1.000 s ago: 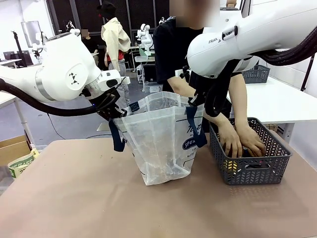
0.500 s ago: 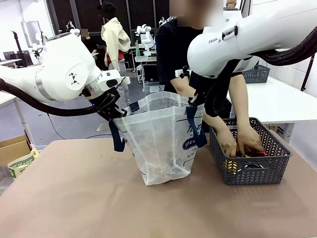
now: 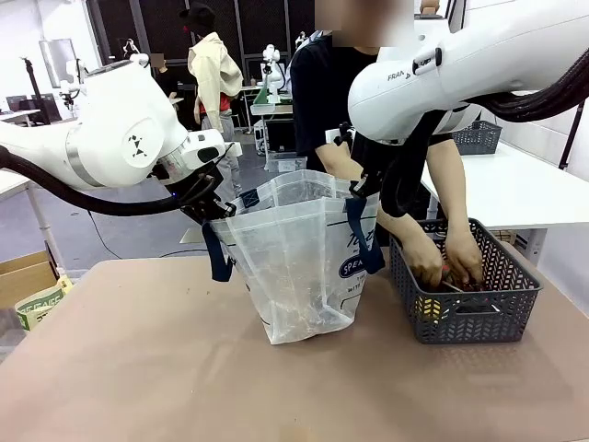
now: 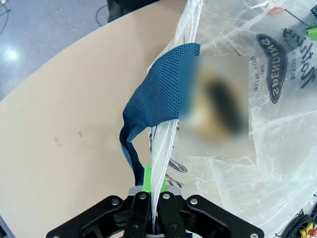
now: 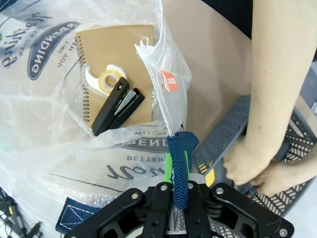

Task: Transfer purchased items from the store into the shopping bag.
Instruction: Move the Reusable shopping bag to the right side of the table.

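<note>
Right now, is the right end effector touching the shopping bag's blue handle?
Touching. The right wrist view shows the right end effector clamped on the navy strap handle at the shopping bag's rim.

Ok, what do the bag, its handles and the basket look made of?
The shopping bag: clear glossy plastic film, crinkled and see-through. The handles: navy woven webbing, weave visible. The basket: dark grey moulded plastic, seemingly matte, lattice sides.

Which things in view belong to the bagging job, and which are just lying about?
Job: shopping bag, gripped at its top by left gripper and right gripper; grey basket with the person's hands in it; notebook, tape dispenser and stapler inside the bag.

Lying about: cardboard box and printed pack off to the left; second basket on the white table.
</note>
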Controlling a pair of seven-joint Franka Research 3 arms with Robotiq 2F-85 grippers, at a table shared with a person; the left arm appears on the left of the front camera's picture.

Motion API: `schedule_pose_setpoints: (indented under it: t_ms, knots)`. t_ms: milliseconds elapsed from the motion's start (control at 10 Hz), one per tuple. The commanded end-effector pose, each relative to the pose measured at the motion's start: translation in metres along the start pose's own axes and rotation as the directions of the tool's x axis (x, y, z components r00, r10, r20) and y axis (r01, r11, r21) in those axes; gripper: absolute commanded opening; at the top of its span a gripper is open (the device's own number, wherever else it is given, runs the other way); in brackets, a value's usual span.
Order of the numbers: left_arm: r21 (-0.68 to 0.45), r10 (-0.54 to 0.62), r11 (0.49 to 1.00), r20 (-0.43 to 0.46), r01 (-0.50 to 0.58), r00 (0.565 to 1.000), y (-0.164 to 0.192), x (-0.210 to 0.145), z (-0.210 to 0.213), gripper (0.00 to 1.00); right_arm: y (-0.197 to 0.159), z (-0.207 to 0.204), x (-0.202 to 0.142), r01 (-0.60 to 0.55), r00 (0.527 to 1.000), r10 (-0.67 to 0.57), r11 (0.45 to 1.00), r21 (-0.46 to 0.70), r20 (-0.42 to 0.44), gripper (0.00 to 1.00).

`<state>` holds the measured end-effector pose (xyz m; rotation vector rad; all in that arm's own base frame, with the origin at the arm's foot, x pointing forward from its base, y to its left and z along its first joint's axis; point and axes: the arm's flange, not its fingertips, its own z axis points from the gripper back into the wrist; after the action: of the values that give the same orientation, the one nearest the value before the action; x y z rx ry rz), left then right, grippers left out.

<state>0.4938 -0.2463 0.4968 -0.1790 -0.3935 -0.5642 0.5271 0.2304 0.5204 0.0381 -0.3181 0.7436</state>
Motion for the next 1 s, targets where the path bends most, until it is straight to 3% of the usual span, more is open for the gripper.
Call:
schedule_pose_setpoints:
  t_ms: [0,900]
  knots:
    - [0.001,0.006,1.000,0.001,-0.006,1.000,0.0023,-0.0005,0.0004,0.00,-0.0015,-0.0001,-0.0008,0.004,1.000,-0.004,1.000,-0.001,-0.001,0.00]
    - [0.001,0.006,1.000,0.001,-0.006,1.000,0.0023,-0.0005,0.0004,0.00,-0.0015,-0.0001,-0.0008,0.004,1.000,-0.004,1.000,-0.001,-0.001,0.00]
